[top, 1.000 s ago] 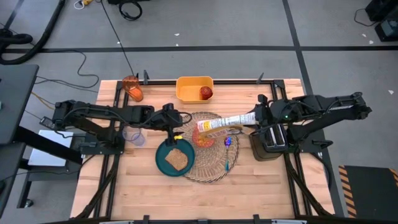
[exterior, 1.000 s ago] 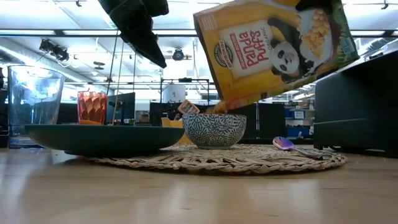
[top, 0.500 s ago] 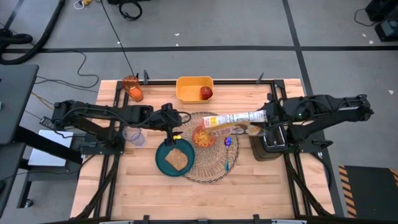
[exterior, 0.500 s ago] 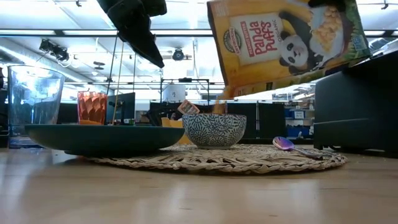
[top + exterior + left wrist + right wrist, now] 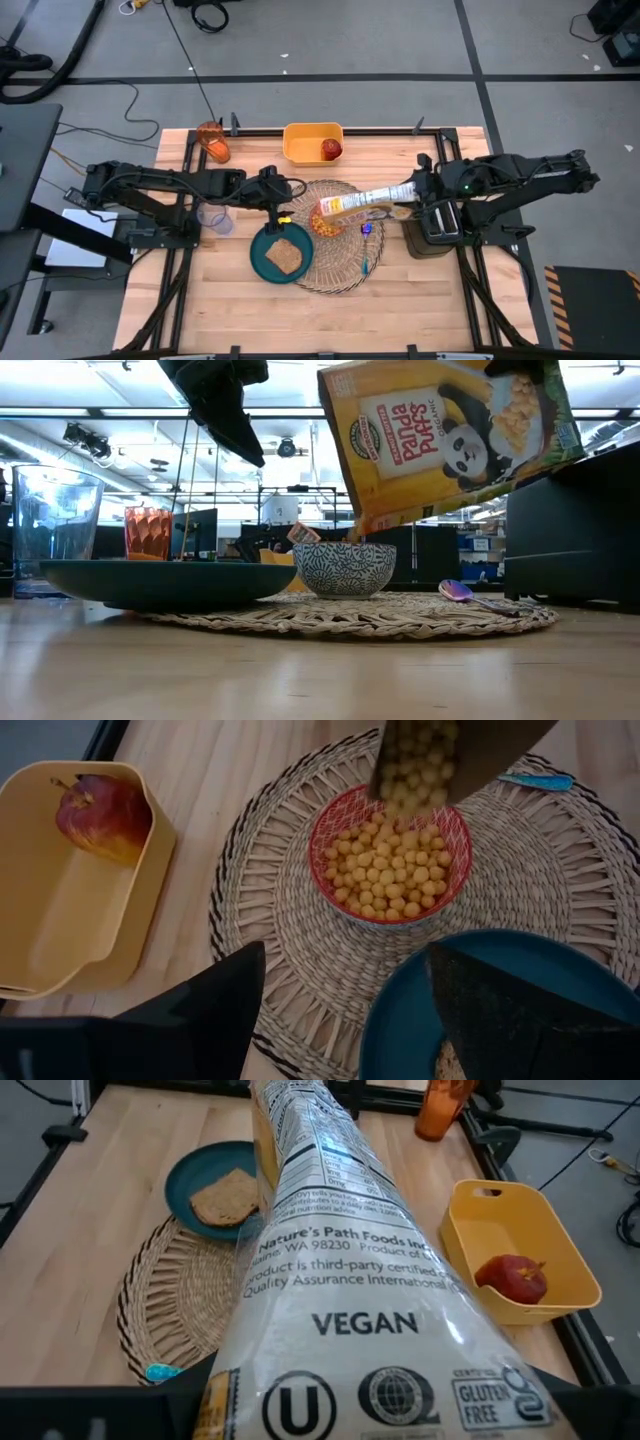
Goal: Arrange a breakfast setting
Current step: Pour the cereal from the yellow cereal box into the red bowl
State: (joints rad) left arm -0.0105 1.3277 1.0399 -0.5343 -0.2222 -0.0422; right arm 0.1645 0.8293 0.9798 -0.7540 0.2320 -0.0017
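Yellow plastic cereal bag (image 5: 355, 201) grasped in right claw (image 5: 412, 190), tilted over cereal-filled pink bowl (image 5: 389, 870) on round woven straw placemat (image 5: 290, 935), left claw (image 5: 345, 1005) released beside teal plate (image 5: 480, 1010).

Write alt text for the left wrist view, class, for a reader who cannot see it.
A tilted cereal bag pours round yellow puffs into a pink bowl that sits on a round woven placemat. A red apple lies in a yellow tub beside the mat, and a teal plate overlaps the mat near the left gripper.
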